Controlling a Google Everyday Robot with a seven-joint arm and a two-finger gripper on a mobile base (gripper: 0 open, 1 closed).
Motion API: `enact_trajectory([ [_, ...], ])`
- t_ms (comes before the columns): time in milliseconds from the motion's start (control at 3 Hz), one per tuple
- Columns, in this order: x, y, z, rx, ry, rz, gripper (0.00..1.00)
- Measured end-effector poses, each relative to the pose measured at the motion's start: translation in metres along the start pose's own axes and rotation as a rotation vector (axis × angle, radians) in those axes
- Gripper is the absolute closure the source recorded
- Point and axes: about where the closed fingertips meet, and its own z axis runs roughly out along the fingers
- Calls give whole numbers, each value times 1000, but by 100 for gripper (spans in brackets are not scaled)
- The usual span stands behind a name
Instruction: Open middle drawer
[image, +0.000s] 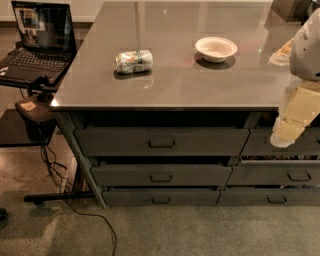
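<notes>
The middle drawer (161, 175) is the wide dark grey front in the left column of the counter, with a small dark loop handle (161, 177) at its centre. A narrow dark gap shows above its front. The taller-fronted top drawer (161, 141) sits above it and stands further forward. The slimmer bottom drawer (161, 197) lies below. My gripper (286, 134), pale cream under the white arm, hangs at the right edge in front of the right drawer column. It is far to the right of the middle drawer's handle and well above it, touching nothing that I can see.
A white bowl (216, 48) and a wrapped packet (133, 61) lie on the grey countertop (165, 85). A laptop (37, 37) on a black stand is at the left, with cables (75, 210) on the floor. A second column of drawers (280, 175) is at the right.
</notes>
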Motion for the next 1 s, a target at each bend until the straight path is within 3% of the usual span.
enact_trajectory([
  [333, 4, 0, 6, 10, -2, 12, 0],
  [667, 28, 5, 46, -13, -19, 76, 0],
  [1000, 62, 20, 111, -79, -4, 163, 0],
])
